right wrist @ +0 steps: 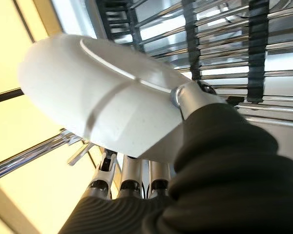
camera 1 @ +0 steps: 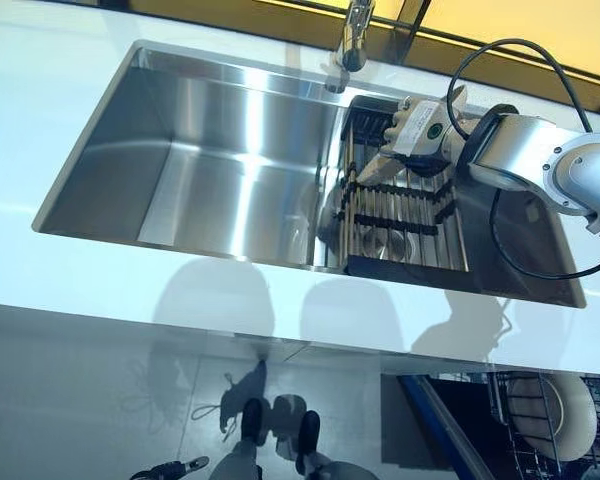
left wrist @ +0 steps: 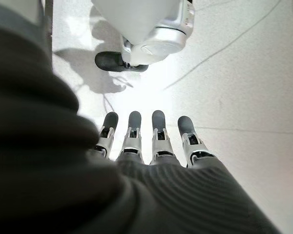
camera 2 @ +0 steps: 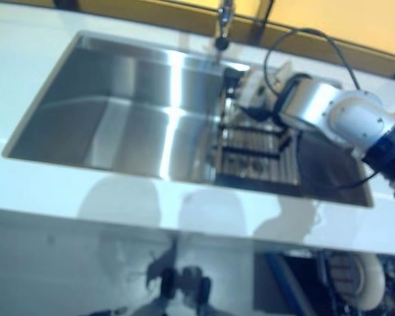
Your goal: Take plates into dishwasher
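Observation:
My right hand [camera 1: 405,135] reaches over the wire rack [camera 1: 400,215] at the right end of the steel sink [camera 1: 210,160]. In the right wrist view it is shut on a white plate [right wrist: 102,97]: the thumb [right wrist: 188,97] presses on one face and the fingers [right wrist: 132,180] lie under the other. The plate is tilted, just above the rack's bars. My left hand [left wrist: 151,141] hangs low over the floor with straight fingers and holds nothing. The open dishwasher rack [camera 1: 510,420] at the lower right holds a white plate [camera 1: 552,415] standing on edge.
A faucet [camera 1: 355,35] rises behind the sink, close to my right hand. White countertop [camera 1: 130,275] runs along the sink's near side. The dishwasher's blue-edged door [camera 1: 435,420] stands beside its rack.

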{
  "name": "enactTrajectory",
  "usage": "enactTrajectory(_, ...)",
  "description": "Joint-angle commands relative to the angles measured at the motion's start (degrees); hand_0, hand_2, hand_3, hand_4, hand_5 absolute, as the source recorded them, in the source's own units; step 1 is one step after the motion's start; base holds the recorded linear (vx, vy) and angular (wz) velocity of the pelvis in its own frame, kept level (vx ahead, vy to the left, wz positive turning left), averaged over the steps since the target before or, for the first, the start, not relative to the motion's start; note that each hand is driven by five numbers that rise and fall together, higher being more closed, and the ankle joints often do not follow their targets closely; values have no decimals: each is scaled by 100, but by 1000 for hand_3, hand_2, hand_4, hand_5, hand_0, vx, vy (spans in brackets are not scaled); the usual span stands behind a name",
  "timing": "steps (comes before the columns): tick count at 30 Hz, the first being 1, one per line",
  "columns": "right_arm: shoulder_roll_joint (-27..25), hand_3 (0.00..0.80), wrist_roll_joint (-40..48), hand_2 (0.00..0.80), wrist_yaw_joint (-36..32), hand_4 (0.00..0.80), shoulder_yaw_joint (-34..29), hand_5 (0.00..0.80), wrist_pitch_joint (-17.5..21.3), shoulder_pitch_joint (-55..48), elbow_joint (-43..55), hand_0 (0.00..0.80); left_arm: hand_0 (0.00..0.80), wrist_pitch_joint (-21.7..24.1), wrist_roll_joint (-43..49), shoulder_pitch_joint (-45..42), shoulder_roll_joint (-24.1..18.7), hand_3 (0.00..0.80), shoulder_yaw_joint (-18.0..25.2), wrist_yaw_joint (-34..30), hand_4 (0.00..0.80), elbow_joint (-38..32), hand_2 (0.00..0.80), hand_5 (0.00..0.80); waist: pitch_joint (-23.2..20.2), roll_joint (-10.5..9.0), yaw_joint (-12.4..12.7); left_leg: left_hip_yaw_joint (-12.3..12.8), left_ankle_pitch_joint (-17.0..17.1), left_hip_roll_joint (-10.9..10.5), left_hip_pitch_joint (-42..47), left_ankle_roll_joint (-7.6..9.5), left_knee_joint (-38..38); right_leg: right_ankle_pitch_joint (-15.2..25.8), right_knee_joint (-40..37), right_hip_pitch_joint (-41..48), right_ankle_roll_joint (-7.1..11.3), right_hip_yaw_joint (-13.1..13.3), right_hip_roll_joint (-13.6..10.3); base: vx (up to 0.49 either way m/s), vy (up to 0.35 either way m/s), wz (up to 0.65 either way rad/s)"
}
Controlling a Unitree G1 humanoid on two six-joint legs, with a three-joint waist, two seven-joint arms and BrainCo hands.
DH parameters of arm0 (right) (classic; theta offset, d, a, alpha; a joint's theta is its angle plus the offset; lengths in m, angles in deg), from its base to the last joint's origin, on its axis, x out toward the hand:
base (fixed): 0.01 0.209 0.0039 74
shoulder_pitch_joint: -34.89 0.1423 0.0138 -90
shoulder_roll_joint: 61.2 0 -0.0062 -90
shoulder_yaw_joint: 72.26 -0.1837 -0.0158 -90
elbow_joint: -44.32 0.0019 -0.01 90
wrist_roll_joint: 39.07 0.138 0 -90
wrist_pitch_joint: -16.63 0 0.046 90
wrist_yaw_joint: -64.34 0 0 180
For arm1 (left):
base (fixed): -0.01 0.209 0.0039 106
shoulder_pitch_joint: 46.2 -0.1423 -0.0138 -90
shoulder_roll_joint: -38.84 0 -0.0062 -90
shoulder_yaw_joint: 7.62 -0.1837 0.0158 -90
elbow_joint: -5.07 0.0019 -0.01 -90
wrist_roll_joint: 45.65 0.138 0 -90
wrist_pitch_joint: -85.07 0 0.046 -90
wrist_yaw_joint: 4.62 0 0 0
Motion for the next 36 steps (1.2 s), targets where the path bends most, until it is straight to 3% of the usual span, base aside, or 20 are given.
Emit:
enactTrajectory(1, -100, 800, -126, 800, 309, 800, -114, 800, -112, 172, -428, 800, 0, -36, 187, -201, -46, 0, 102, -37, 0, 238, 0, 0, -510, -16, 11, 324, -635, 123, 305, -231, -23, -204, -4, 131, 454, -11, 22, 16, 3, -7)
enactTrajectory(10, -349, 800, 365, 800, 898, 800, -450, 800, -532, 128, -852, 800, 0, -49, 494, -348, 89, 0, 183, 16, 0, 317, 0, 0, -990, -48, -116, 461, -804, 133, 706, -209, -23, -286, -4, 461, 480, 178, 64, 34, 9, -12)
enactTrajectory(23, -1270, 800, 2460, 800, 1719, 800, -1326, 800, -1509, -387, -1597, 800, 0, -63, 842, -539, 152, 0, 214, -99, 0, 438, 0, 0, -1590, 73, -450, 741, -944, 146, 989, -181, -23, -268, -4, 595, 543, 566, 146, 27, 7, -18)
enactTrajectory(27, -1597, 800, 3826, 800, 1932, 800, -1985, 800, -1653, -882, -1990, 800, 0, -43, 843, -573, 127, 0, 198, -119, 0, 442, 0, 0, -1662, 116, -594, 895, -1007, 173, 1071, -167, -23, -241, -4, 592, 558, 765, 204, 13, -39, -20)
enactTrajectory(30, -1790, 800, 4964, 800, 1807, 800, -3081, 800, -1644, -1850, -2222, 800, 0, -52, 864, -596, 104, 0, 255, -173, 0, 437, 0, 0, -1676, 191, -765, 1060, -1068, 209, 1163, -147, -23, -221, -4, 612, 567, 915, 232, 15, -53, -30)
enactTrajectory(36, -1881, 800, 5834, 800, 1461, 800, -4704, 800, -1536, -3457, -2513, 800, 0, 14, 933, -629, 32, 0, 277, -260, 0, 499, 0, 0, -1657, 237, -960, 1245, -1110, 257, 1272, -116, -23, -199, -4, 634, 560, 1095, 263, 8, -56, -21)
